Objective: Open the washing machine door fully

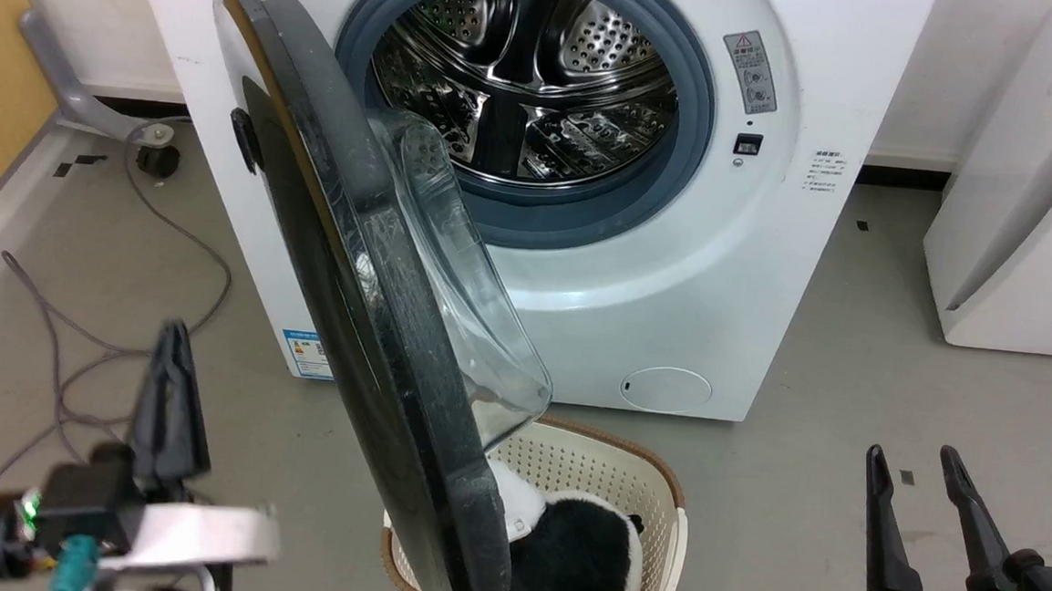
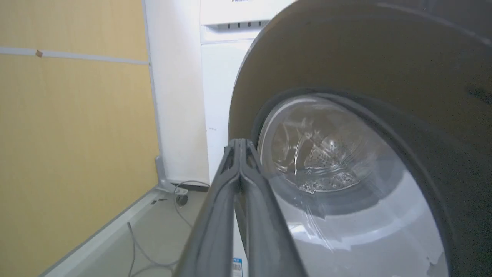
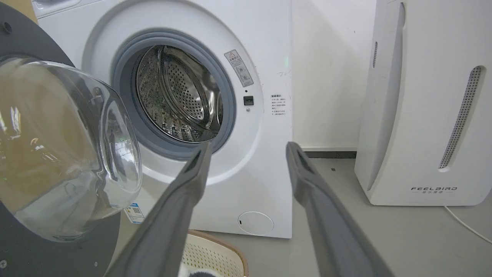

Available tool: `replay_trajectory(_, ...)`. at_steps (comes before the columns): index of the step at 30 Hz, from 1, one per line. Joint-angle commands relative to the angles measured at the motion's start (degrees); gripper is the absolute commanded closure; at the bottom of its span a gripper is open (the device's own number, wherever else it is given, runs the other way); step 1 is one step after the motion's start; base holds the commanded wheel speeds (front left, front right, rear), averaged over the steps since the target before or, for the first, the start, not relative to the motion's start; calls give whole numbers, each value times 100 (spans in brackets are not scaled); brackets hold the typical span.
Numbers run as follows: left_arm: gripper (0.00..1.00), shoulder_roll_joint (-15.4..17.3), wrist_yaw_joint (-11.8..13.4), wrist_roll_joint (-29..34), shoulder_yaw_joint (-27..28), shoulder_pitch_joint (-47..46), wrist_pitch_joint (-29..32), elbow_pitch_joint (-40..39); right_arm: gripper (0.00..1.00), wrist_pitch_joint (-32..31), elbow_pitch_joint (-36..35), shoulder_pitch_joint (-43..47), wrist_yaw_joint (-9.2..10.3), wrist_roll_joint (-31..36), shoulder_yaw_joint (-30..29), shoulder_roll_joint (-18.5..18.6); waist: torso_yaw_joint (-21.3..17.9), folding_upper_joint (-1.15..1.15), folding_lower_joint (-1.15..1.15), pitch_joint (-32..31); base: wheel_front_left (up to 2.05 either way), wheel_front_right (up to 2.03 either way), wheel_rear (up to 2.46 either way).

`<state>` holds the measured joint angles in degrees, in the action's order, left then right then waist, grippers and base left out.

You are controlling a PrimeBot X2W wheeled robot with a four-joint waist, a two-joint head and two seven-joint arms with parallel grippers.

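washing machine door (image 1: 369, 322) stands open, edge-on to the head view, glass bowl toward drum | washing machine (image 1: 673, 277) on floor by back wall | basket (image 1: 626, 450) with panda plush (image 1: 574, 554) under door's lower edge | left gripper (image 1: 174, 338) fingers pressed together, empty, beside door's outer face, apart | right gripper (image 1: 910, 451) fingers spread, empty, well apart, floor's right side

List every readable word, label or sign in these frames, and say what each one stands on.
"FEELBIRD": low on the white slanted plastic appliance.
Grey warning sticker on the big white front-loading washing machine: too small to read.
Small black print right of its drum opening: too small to read.
Blue label low on its front: too small to read.
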<state>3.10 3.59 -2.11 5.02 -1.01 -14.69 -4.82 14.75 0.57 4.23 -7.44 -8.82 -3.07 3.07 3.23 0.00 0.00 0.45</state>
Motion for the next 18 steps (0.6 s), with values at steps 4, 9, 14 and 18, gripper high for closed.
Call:
replay_trajectory(4,100,73,-84,99,-33,-385,-30,-625,0,25,31,40,-5,-28,17,-19,5,0,0,-21,0,0,0)
replay_trajectory(9,100,53,-196,84,-287,-562,-30,-1186,0,25,61,49,-5,-26,45,-19,-12,0,0,-51,0,0,0)
replay_trajectory(14,100,28,-407,108,-820,-666,-30,-1680,0,25,79,65,-5,-21,87,-19,-35,0,0,-91,0,0,0)
replay_trajectory(18,100,19,-598,175,-1325,-611,-30,-1864,0,25,86,83,-5,-14,105,-19,-37,0,0,-133,0,0,0)
